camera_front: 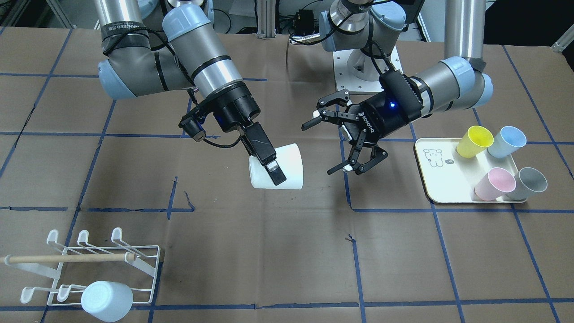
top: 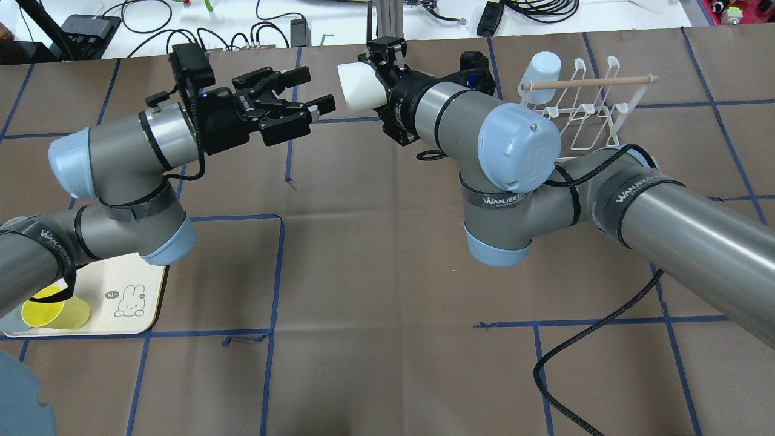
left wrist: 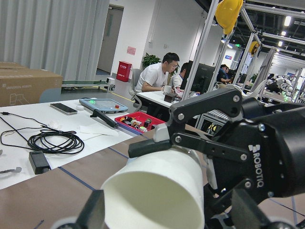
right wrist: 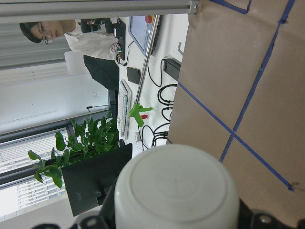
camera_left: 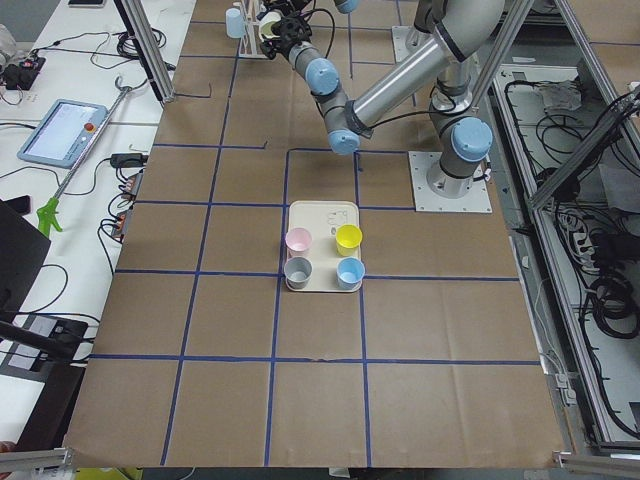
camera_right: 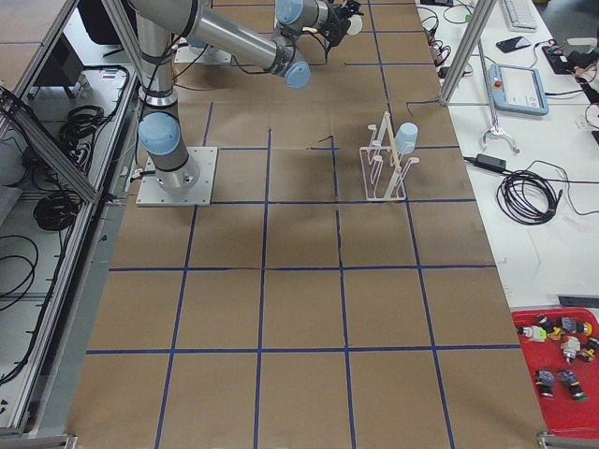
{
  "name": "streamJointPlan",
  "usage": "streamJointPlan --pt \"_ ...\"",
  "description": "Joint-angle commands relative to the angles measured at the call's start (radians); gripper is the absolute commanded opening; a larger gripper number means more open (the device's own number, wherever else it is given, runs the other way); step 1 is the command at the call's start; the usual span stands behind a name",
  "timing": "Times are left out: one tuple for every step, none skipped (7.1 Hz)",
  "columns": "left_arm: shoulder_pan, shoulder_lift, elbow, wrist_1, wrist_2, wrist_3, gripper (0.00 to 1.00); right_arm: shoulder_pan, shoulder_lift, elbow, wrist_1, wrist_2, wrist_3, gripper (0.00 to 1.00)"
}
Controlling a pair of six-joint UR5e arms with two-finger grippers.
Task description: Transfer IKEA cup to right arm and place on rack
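My right gripper (camera_front: 274,167) is shut on a white IKEA cup (camera_front: 290,159) and holds it tilted above the table's middle. One black finger lies across the cup's side. The cup also shows in the overhead view (top: 354,91) and fills the right wrist view (right wrist: 176,188). My left gripper (camera_front: 323,146) is open and empty, just beside the cup and apart from it. In the left wrist view the cup (left wrist: 157,191) sits held by the other gripper. The white wire rack (camera_front: 134,262) stands at the table's right end, with a pale blue cup (camera_front: 106,299) hung on it.
A cream tray (camera_front: 441,177) on my left side holds a yellow cup (camera_front: 474,141), a blue cup (camera_front: 506,141), a pink cup (camera_front: 494,184) and a grey cup (camera_front: 529,183). The rack's wooden dowel (top: 587,82) runs across its top. Brown paper with blue tape lines covers the table.
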Motion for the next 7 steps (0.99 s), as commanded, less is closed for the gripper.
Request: streamJointPlan --pt "0.055 -0.005 0.005 -0.004 -0.044 -0.002 0.95 -0.048 -0.002 -0.002 0.003 0.002 -0.026 0.42" --pt "0.055 -0.019 0.014 -0.006 -0.032 -0.003 0.96 -0.095 -0.009 -0.002 0.003 0.031 -0.07 0.42" --pt "0.055 -0.022 0.037 -0.023 -0.015 -0.014 0.96 -0.158 -0.015 -0.006 0.008 0.096 -0.11 0.4" --pt "0.055 -0.033 0.078 -0.061 0.111 -0.023 0.96 -0.22 -0.028 -0.006 0.014 0.167 -0.185 0.37" --pt "0.052 -0.025 0.094 -0.117 0.214 -0.025 0.98 -0.292 -0.045 -0.003 0.018 0.233 -0.325 0.35" --pt "0.039 -0.016 0.099 -0.201 0.388 -0.023 0.98 -0.358 -0.058 0.004 0.019 0.264 -0.491 0.31" --pt "0.019 -0.01 0.131 -0.298 0.492 -0.023 0.98 -0.399 -0.068 0.005 0.02 0.267 -0.687 0.3"
